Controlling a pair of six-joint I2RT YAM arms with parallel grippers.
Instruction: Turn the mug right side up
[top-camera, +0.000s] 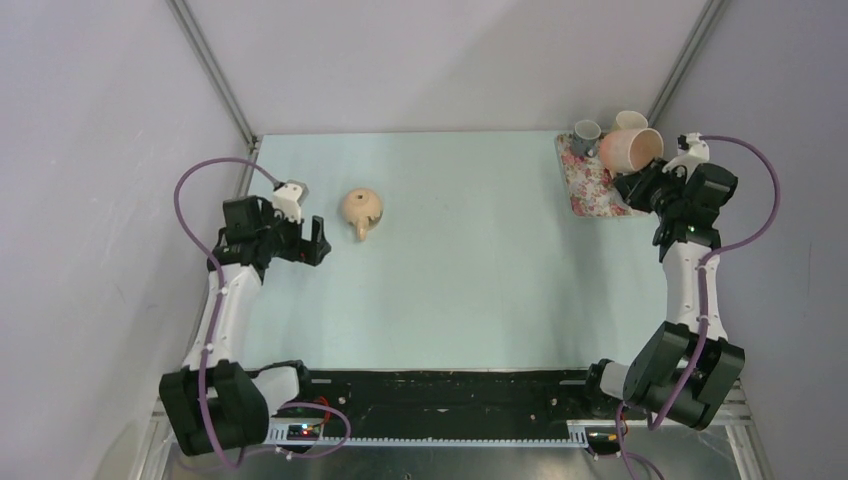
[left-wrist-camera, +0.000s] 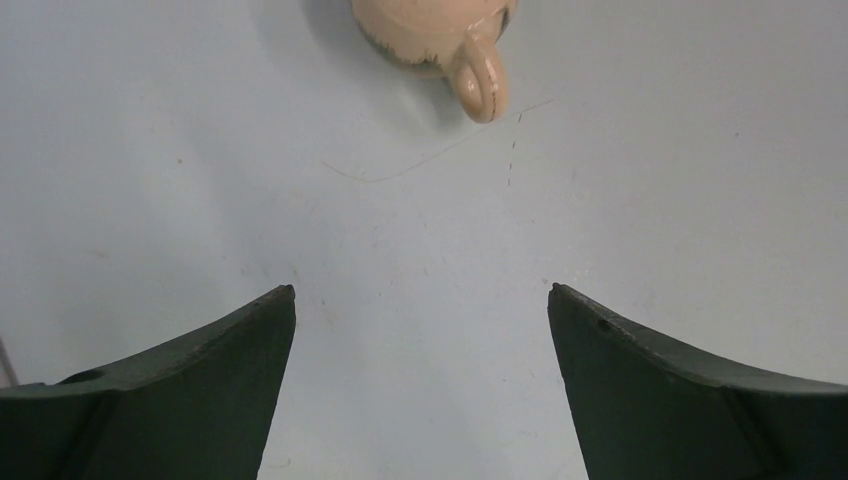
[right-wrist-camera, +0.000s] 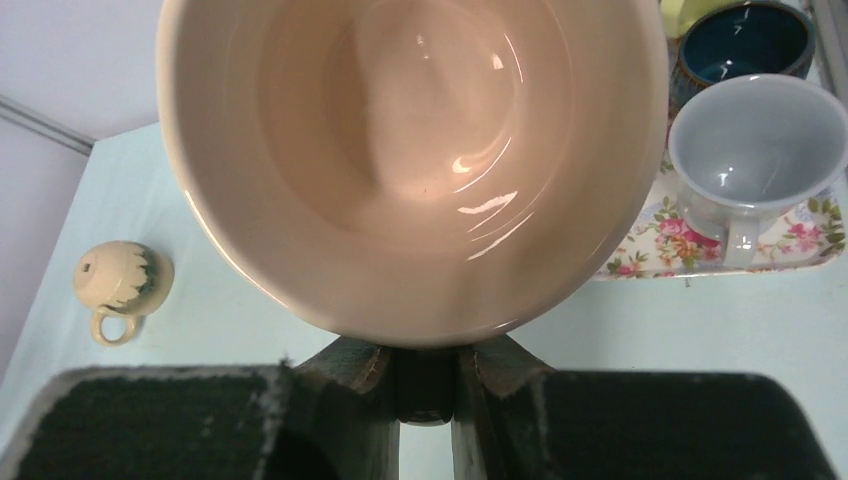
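A small cream mug (top-camera: 362, 210) stands upside down on the pale table, left of centre, its handle toward the near side. It also shows in the left wrist view (left-wrist-camera: 430, 30) and in the right wrist view (right-wrist-camera: 120, 285). My left gripper (top-camera: 318, 243) is open and empty, just left of this mug, with bare table between the fingertips (left-wrist-camera: 420, 292). My right gripper (top-camera: 640, 185) is shut on a large pink mug (top-camera: 630, 148), held tilted on its side above the tray. The pink mug's open mouth faces the wrist camera (right-wrist-camera: 410, 150), and the jaws (right-wrist-camera: 425, 360) clamp it from below.
A floral tray (top-camera: 585, 185) lies at the far right corner. On it stand a grey cup (right-wrist-camera: 755, 150) and a dark blue cup (right-wrist-camera: 745, 40). Walls and metal frame posts close in the far edge and both sides.
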